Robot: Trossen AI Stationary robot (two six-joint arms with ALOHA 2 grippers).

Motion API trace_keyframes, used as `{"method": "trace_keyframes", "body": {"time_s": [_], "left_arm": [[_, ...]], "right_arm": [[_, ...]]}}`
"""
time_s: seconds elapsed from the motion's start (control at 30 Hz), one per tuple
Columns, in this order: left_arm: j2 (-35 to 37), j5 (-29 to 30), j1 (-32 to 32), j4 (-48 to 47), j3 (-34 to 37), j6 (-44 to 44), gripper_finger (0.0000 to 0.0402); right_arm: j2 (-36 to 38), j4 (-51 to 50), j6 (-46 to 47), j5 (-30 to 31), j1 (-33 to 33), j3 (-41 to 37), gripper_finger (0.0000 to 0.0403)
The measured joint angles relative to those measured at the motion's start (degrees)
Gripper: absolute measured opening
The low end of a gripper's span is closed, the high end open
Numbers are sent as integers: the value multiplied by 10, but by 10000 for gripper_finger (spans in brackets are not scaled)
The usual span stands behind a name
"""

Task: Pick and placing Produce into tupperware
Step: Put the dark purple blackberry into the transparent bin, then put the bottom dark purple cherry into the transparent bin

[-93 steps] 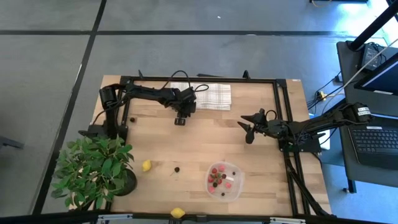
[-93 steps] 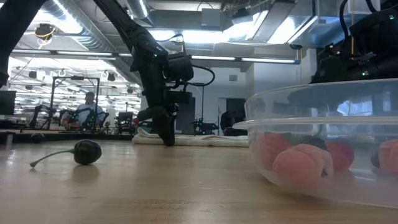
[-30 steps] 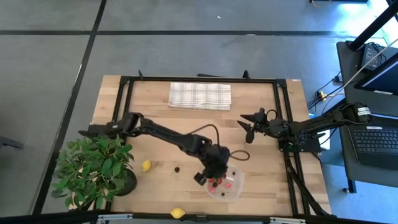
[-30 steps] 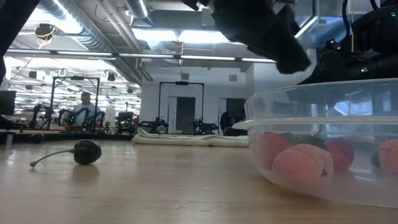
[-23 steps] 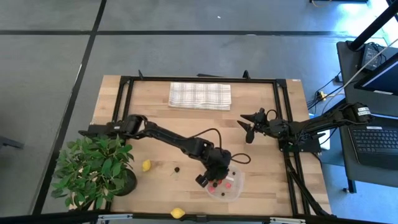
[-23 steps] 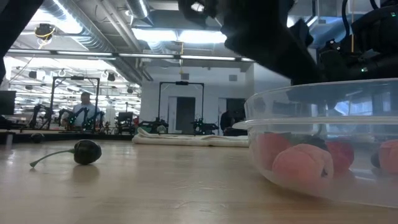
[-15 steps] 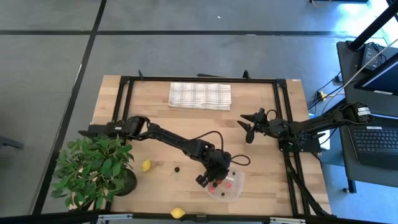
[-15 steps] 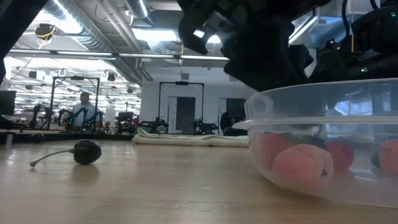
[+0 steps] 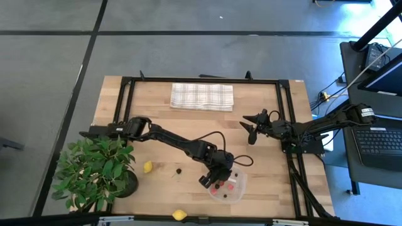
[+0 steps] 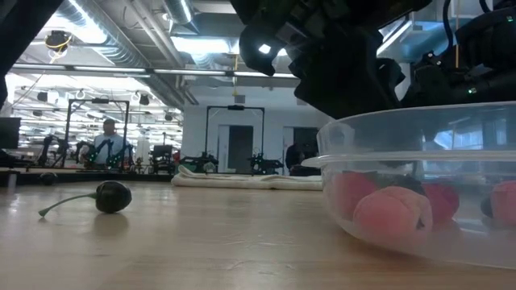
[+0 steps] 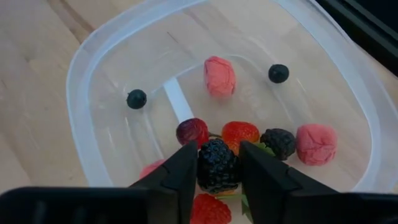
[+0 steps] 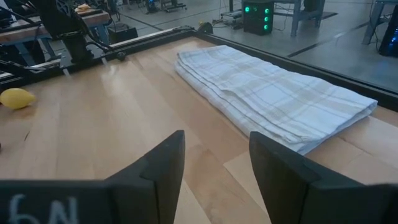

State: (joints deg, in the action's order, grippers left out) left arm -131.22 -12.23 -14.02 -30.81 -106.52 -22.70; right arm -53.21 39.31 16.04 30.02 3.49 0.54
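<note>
The clear tupperware point(image 9: 241, 189) stands on the table near its front edge, with several red and dark berries point(image 11: 220, 76) inside; it also shows in the low view point(image 10: 419, 161). My left gripper point(image 9: 215, 180) hangs over its left part, shut on a blackberry point(image 11: 217, 167). My right gripper point(image 9: 251, 129) is open and empty at the table's right side. Two yellow lemons point(image 9: 147, 167) point(image 9: 179, 215) and a dark stemmed cherry point(image 9: 179, 170) lie on the wood left of the container. My left gripper pinches the blackberry's two sides point(image 11: 217, 157) between its two fingers point(image 11: 181, 174), coming from above and pointing down into the tupperware. The blackberry sits just over the other berries; whether it touches them I cannot tell.
A folded checked cloth point(image 9: 201, 96) lies at the table's far edge. A leafy potted plant point(image 9: 97, 169) stands at the near left corner. A black frame rail point(image 9: 286, 125) runs along the right side. Bare wood lies between the cloth and the container.
My left gripper has come up a little and toward the table's near edge over the tupperware, still shut on the blackberry. In the low view it has moved closer to the container's rim.
</note>
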Motion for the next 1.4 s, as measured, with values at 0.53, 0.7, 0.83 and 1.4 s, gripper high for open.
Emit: {"method": "trace_keyframes", "body": {"time_s": [0.53,0.7,0.83,1.4], "left_arm": [[0,15,0,-11,0,-3,122],[23,53,4,-89,1,-2,122],[49,59,11,-176,1,1,122],[190,56,30,-323,5,42,122]], "right_arm": [[0,-2,0,0,0,0,182],[0,-6,0,0,0,0,182],[0,-12,3,0,0,0,182],[0,-18,3,0,0,0,182]]}}
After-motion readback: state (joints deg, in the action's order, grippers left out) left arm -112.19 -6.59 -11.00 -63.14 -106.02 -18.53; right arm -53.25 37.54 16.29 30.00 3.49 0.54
